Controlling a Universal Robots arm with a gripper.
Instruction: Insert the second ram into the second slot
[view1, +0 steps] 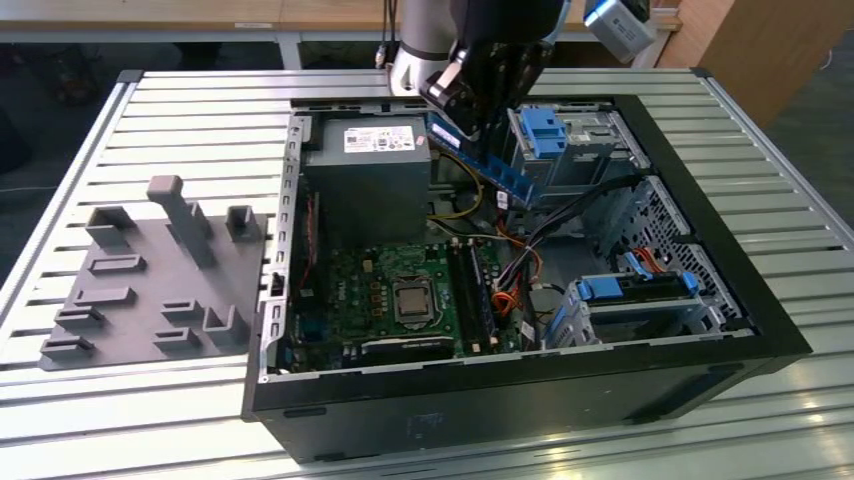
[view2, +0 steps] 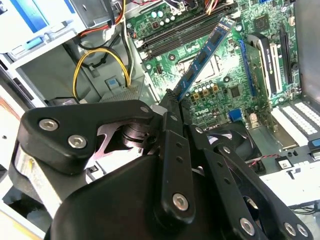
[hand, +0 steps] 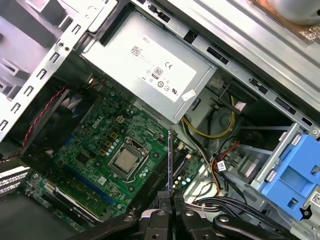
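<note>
Reaches down from top of exterior view on grey arm (view1: 424, 45), black wrist tilted. Clamps gripper (view1: 465, 118) fingers (hand: 164, 200) together on end of second ram (view2: 205, 52), held slanted.

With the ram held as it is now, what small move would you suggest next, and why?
Probably ease the gripper down toward the memory slots. It is shut on the second ram, which hangs tilted above the open case, well clear of the motherboard, so it likely needs lowering and lining up with the slots first.

second ram (view1: 507, 172) 1 | case (view1: 534, 390) 1 | power supply (view1: 367, 180) 1 | blue latches (view1: 547, 133) (view1: 603, 290) 2
</note>
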